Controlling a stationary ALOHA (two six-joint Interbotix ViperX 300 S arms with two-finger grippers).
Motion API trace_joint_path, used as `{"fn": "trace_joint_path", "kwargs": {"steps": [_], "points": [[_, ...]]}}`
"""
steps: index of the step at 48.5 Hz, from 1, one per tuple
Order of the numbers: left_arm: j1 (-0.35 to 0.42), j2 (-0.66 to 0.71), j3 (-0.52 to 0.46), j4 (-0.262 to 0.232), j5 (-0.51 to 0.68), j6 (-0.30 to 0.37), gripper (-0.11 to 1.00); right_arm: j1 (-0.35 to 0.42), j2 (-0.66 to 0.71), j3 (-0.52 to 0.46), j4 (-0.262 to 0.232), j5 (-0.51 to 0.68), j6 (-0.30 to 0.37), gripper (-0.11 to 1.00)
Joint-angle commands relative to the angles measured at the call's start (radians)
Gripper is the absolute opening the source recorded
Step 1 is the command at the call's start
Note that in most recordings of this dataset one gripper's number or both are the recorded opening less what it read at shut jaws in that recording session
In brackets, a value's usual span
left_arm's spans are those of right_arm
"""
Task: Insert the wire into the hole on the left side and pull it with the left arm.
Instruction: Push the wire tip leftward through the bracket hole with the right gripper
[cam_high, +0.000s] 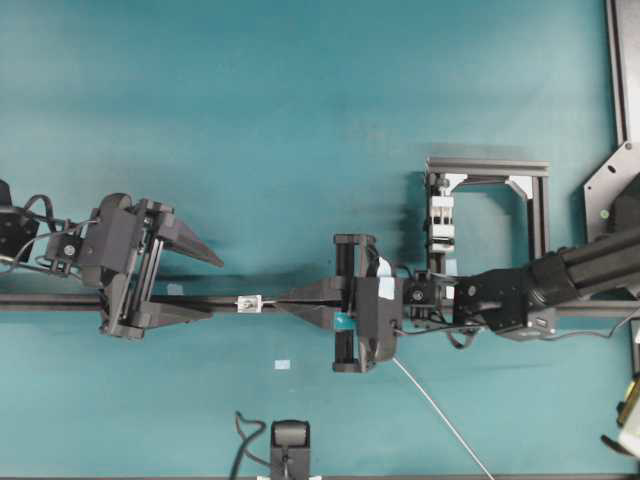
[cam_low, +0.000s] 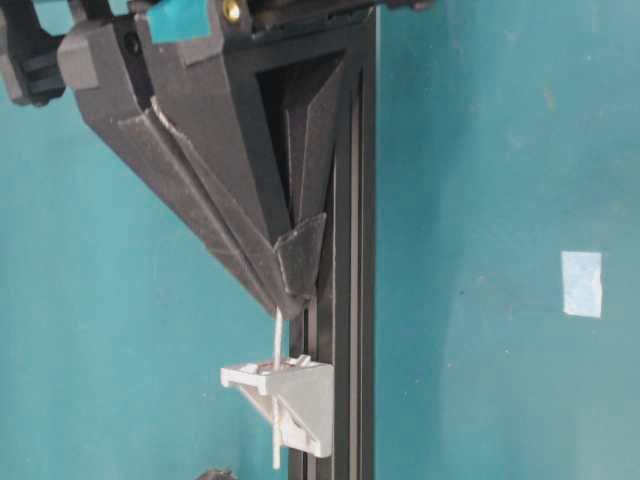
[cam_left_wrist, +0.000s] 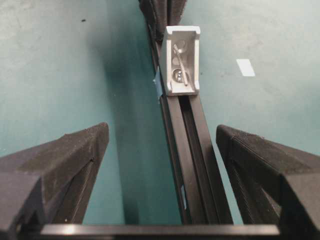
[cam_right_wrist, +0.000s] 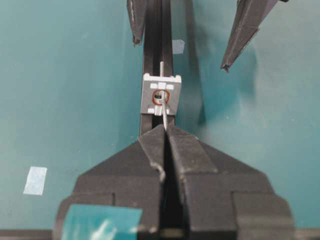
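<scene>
The small white block (cam_high: 248, 303) sits on the black rail (cam_left_wrist: 187, 150). My right gripper (cam_right_wrist: 165, 127) is shut on the thin wire (cam_right_wrist: 163, 112) just to the right of the block. The wire passes through the hole (cam_right_wrist: 160, 96), and its short end (cam_left_wrist: 183, 62) sticks out on the left side. In the table-level view that tip (cam_low: 275, 450) shows past the block (cam_low: 290, 400). The left arm's gripper (cam_high: 215, 287) stands open, its fingers (cam_left_wrist: 75, 160) straddling the rail a short way left of the block, touching nothing.
The wire's long tail (cam_high: 440, 415) trails to the lower right edge. A white-and-black clamp block (cam_high: 441, 220) stands in a black square frame (cam_high: 540, 215) at the back right. A pale tape patch (cam_high: 282, 365) lies in front of the rail. A camera (cam_high: 290, 445) stands at the front edge.
</scene>
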Motion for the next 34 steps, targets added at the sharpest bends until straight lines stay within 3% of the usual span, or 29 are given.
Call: {"fn": "trace_joint_path", "kwargs": {"steps": [1,34], "points": [[-0.005,-0.026,-0.003,-0.002,-0.003,0.0,0.78,-0.014,-0.012,-0.018,-0.003,0.003,0.0,0.02],[-0.005,-0.026,-0.002,-0.002,-0.003,0.0,0.78,-0.029,-0.014,-0.052,-0.021,0.032,0.0,0.02]]}}
